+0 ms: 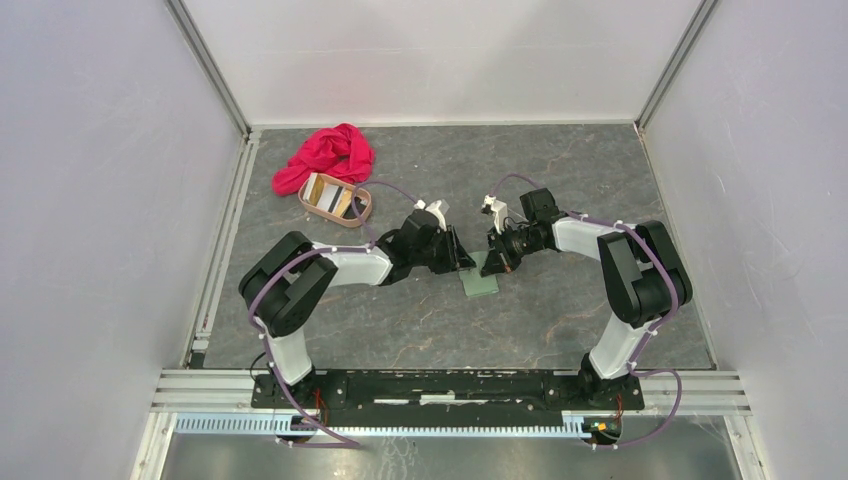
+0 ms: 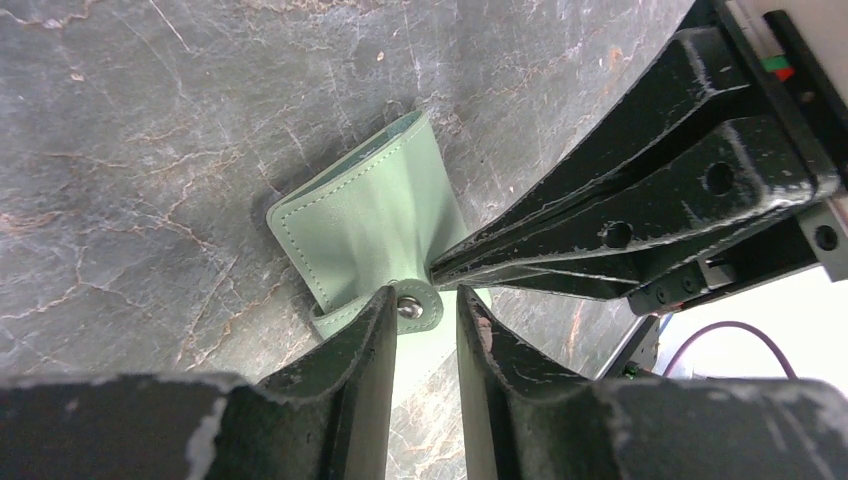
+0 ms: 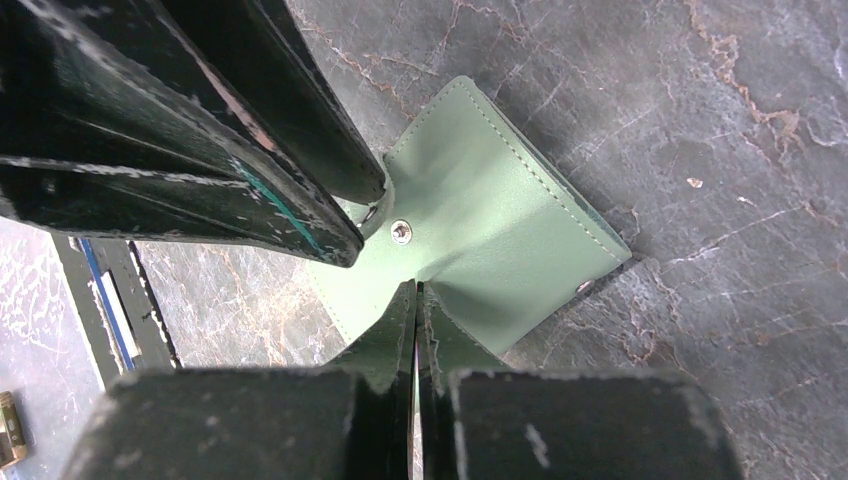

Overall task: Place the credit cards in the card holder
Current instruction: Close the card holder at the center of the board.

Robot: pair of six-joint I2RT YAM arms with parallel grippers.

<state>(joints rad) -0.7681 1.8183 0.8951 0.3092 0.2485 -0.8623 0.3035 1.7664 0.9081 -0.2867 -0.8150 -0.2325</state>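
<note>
Two-arm step: likely opening card holder point(image 3: 480, 220).
Right fingers point(image 3: 385, 345): pinched shut on its flap, anchoring.
Left fingers point(image 2: 370, 340): partly open, snap tab point(image 2: 410, 308) between them.

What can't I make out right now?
- Pockets of the card holder: both wrist views show only its outer side.
- Number of credit cards in the tray: top view, too small.
- Top view: left gripper and right gripper cover part of the card holder.
</note>
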